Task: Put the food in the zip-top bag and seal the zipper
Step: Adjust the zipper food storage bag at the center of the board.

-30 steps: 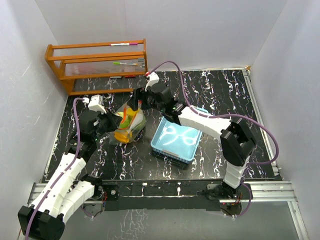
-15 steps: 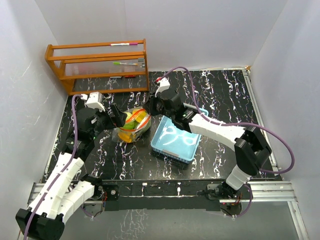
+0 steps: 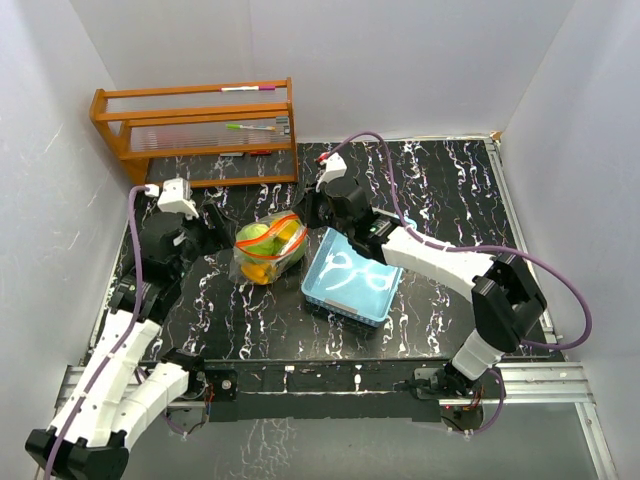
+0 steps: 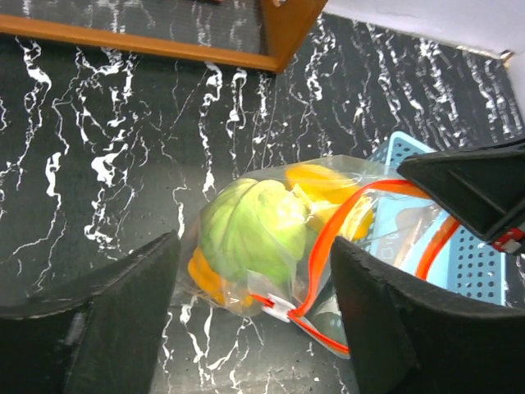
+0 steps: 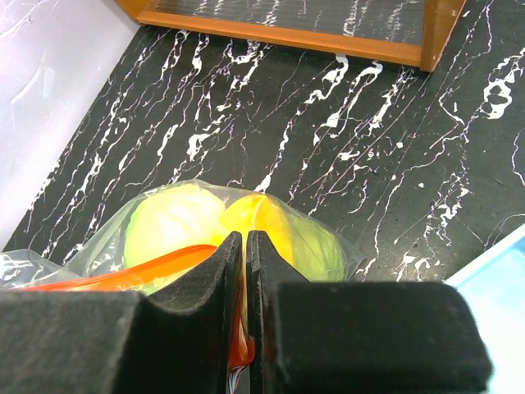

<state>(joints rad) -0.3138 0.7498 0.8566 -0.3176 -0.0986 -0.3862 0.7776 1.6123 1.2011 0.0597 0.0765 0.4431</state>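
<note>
The zip-top bag [image 3: 268,246] lies on the black marbled table, with the food inside: a green round piece [image 4: 250,230] and yellow and orange pieces [image 5: 264,223]. Its red-orange zipper [image 4: 343,240] runs along the mouth, with a small white slider [image 4: 280,309] at the near end. My left gripper [image 3: 218,232] stands open just left of the bag, its fingers [image 4: 123,316] on either side of that end without touching it. My right gripper [image 3: 308,213] is shut on the zipper [image 5: 244,341] at the bag's right end.
A light blue basket tray [image 3: 352,281] sits right beside the bag, under my right forearm. A wooden rack [image 3: 195,130] holding markers stands against the back wall. White walls close in on the left, back and right.
My left gripper let go of the bag, opened and drew back to the left. My right gripper shut on the zipper's right end. The bag shifted slightly toward the tray.
</note>
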